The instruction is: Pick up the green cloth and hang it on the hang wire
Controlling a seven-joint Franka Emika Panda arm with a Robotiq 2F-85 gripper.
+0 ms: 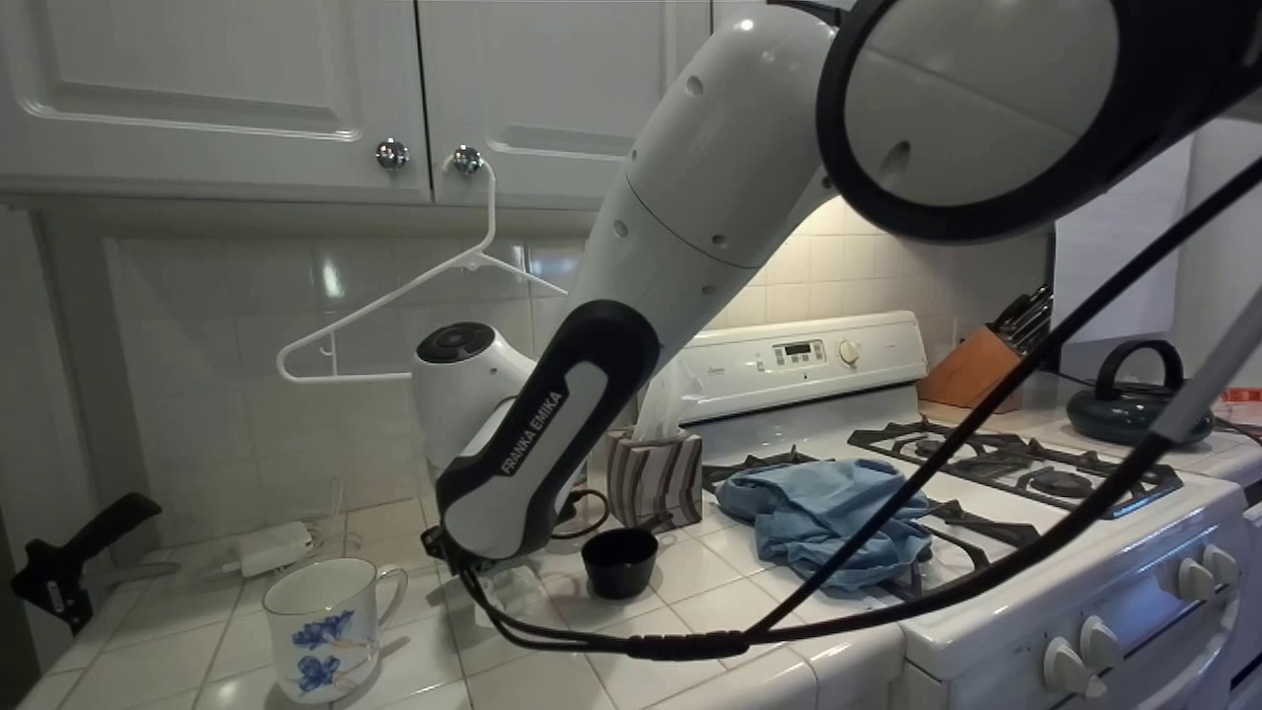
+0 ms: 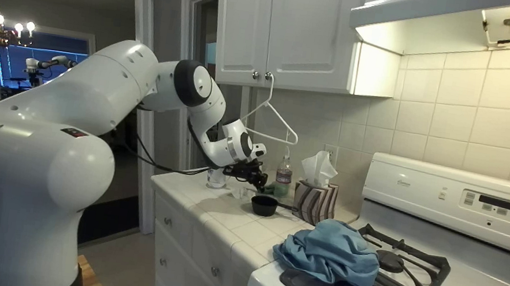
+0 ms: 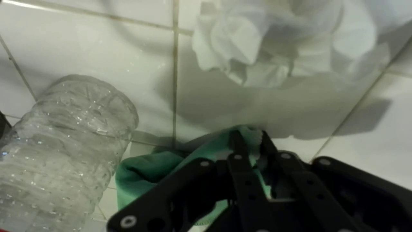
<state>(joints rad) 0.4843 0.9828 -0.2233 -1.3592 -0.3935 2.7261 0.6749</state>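
Green cloth: likely light, limp, not slippery. Gripper narrow, pinching a raised fold; probably a fair hold, leaving the rest to drape.

"FRANKA EMIKA" stands in capitals on the robot arm.

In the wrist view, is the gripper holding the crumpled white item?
No, the gripper has the green cloth between its fingertips, while the crumpled white item lies apart from them.
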